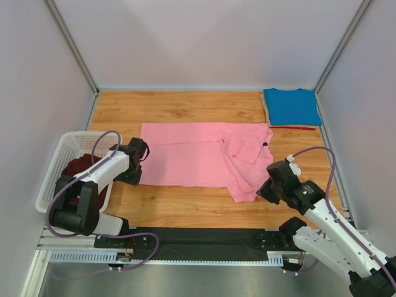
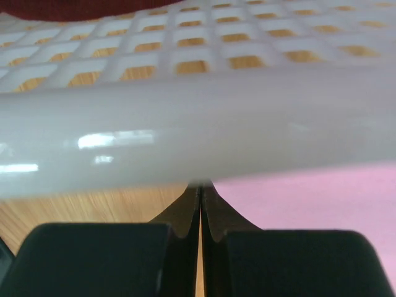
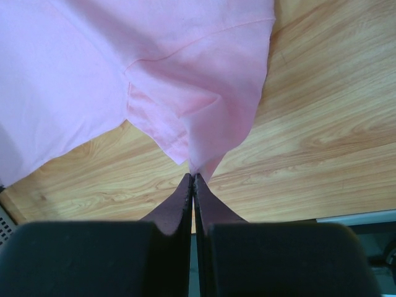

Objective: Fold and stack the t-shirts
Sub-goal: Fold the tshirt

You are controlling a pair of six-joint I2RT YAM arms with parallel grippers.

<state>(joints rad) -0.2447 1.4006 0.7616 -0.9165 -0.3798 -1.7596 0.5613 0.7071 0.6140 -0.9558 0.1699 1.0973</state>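
Right pincer (image 3: 193, 176) clamped on pink shirt (image 1: 185, 154) corner, thin bite: may slip on lift. Left pincer (image 2: 200, 185) together at shirt left edge, hold on cloth unclear, close to basket (image 2: 185, 124) rim: could snag basket. Shirt spread mid-frame of top view.

White arms (image 1: 102, 169), black joints (image 1: 80, 209), purple cables (image 1: 315, 148)

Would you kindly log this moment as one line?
left fingers: shut by basket | right fingers: shut on pink t-shirt | blue t-shirt: folded
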